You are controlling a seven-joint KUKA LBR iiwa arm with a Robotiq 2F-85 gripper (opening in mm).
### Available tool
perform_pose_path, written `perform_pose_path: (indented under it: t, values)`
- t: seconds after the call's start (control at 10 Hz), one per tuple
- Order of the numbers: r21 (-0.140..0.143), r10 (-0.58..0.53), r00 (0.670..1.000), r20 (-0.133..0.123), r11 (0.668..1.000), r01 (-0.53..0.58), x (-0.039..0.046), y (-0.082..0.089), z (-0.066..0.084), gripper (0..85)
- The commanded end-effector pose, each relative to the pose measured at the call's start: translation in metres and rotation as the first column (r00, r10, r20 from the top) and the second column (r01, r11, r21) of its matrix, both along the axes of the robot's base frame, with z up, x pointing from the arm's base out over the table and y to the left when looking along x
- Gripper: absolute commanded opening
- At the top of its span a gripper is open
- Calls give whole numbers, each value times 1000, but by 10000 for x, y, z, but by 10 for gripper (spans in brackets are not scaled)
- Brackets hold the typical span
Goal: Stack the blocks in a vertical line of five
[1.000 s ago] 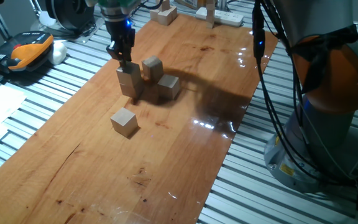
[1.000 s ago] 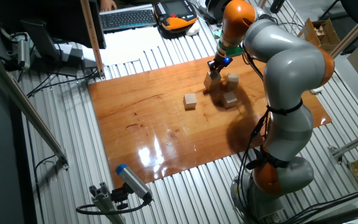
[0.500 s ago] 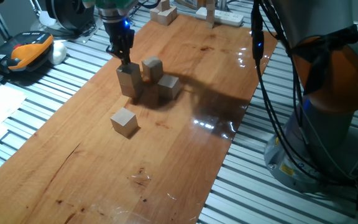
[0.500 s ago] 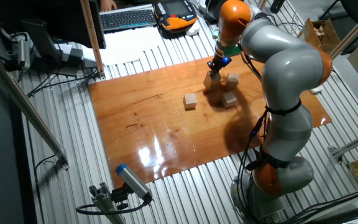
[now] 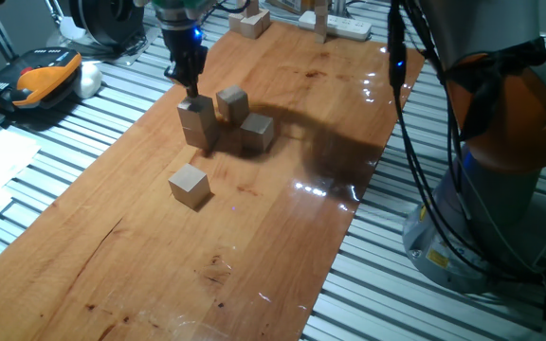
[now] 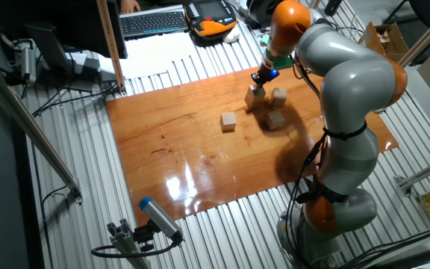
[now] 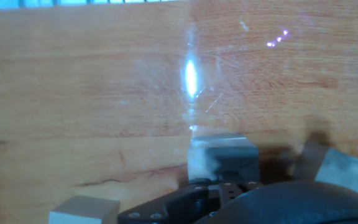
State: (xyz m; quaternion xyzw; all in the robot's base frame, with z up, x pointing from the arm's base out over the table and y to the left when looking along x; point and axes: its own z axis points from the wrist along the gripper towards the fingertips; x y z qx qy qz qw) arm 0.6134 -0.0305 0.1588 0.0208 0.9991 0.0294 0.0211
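- Here the blocks are plain light-tan wooden cubes, unpainted, square-edged and matte, all alike in size.
- A stack of two blocks (image 5: 195,124) stands on the tabletop (image 5: 282,227), one cube squarely on the other, its faces flush.
- A single block (image 5: 232,102) sits at about 2 o'clock from the stack, just beside it.
- Another block (image 5: 257,132) lies at 3 o'clock from the stack, near it and close to the first single cube.
- The nearest block (image 5: 190,185) rests alone at 6 o'clock from the stack, apart from the rest.
- The tabletop is a glossy reddish-brown wooden board with visible grain and bright glare spots; it lies on ribbed aluminium slats (image 5: 64,142).
- The hand (image 5: 189,88) hangs at 12 o'clock above the stack, dark fingers pointing down, tips right at the upper cube's top; they are closed.
- In the hand view, the cubes appear blurred and greyish.
- A white power strip (image 5: 337,26) lies at the far end.
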Motion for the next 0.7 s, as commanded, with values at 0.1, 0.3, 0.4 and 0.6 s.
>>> perform_pose_path:
  t: [0.1, 0.3, 0.4, 0.6]
  values:
    - [-14, -34, 999, 0, 999, 34, 22, 196, 52, 0]
    - [1, -58, 998, -7, 998, 58, 18, 438, 54, 0]
    - [8, -68, 998, -8, 998, 68, 11, 544, 41, 0]
    - [21, -80, 997, -12, 997, 80, -28, 772, -46, 0]
